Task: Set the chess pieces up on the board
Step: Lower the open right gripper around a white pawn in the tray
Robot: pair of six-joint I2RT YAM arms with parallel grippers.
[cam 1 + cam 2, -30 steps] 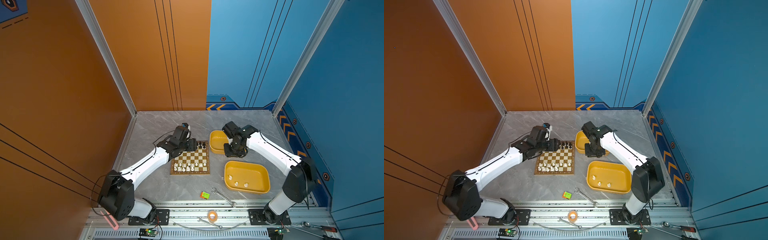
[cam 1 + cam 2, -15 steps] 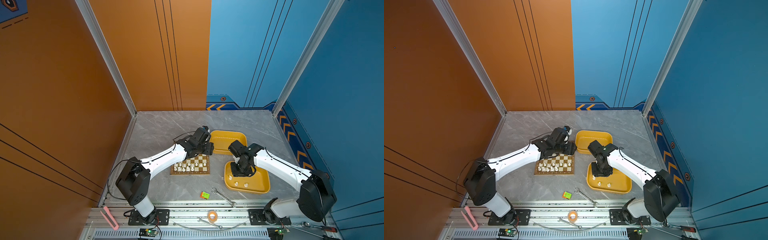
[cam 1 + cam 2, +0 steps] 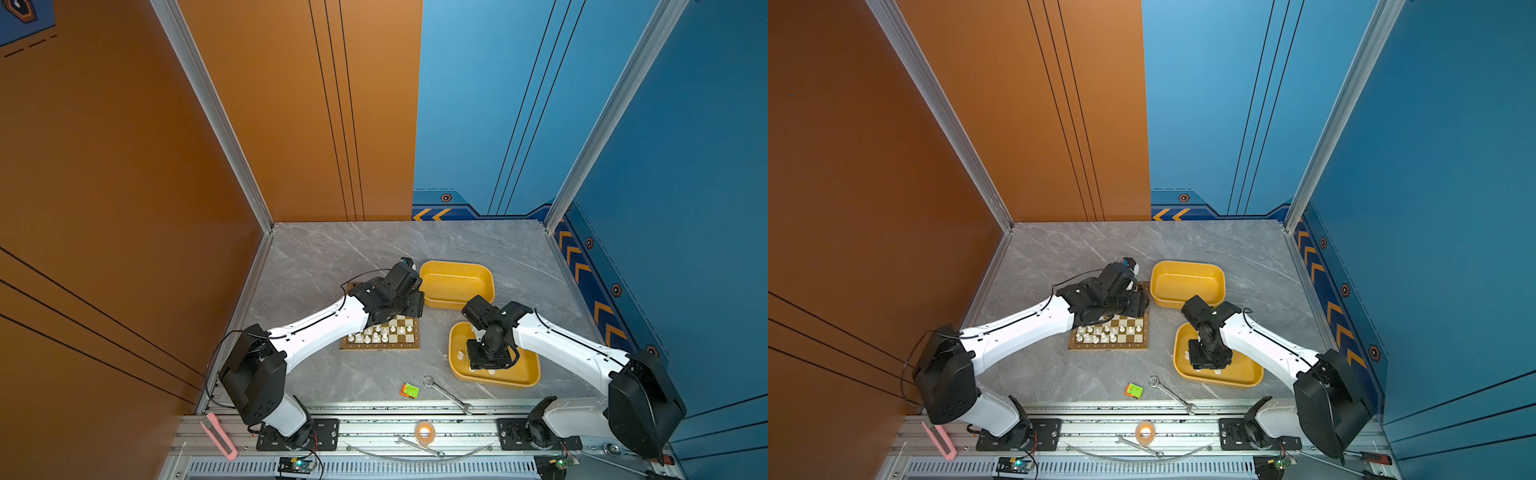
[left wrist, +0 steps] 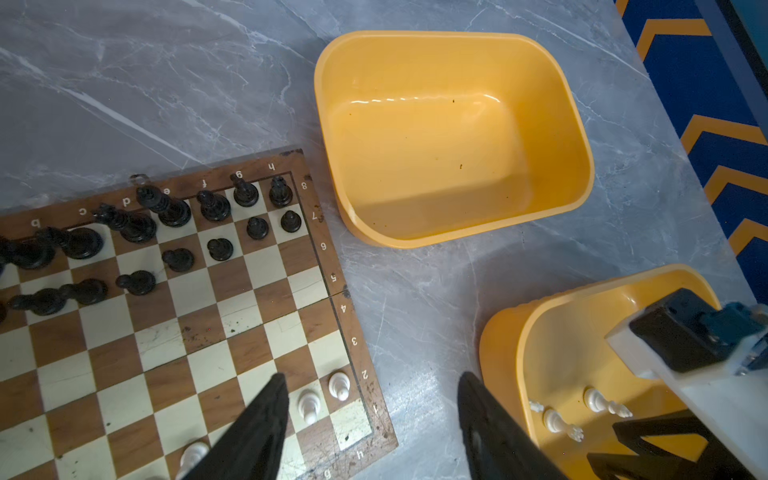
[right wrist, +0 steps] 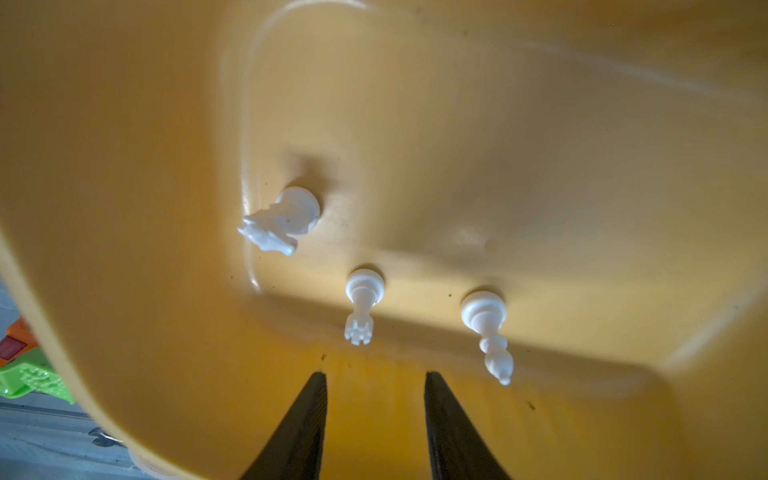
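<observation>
top views: bright, even overhead light, sharp | shadows: soft, short, under arms on table (image 3: 332, 257) | left wrist: crisp, wide-angle lean at edges, wavy glare on empty tray (image 4: 415, 70) wall | right wrist: dimmer, near tray (image 5: 540, 145) rim smeared, white pieces (image 5: 363, 291) approx in focus, right gripper (image 5: 376, 399) blurred

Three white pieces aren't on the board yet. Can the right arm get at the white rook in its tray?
Probably yes: the right gripper hangs open over the yellow tray, close to the white rook, nothing between them; knight and bishop sit apart on either side.
</observation>
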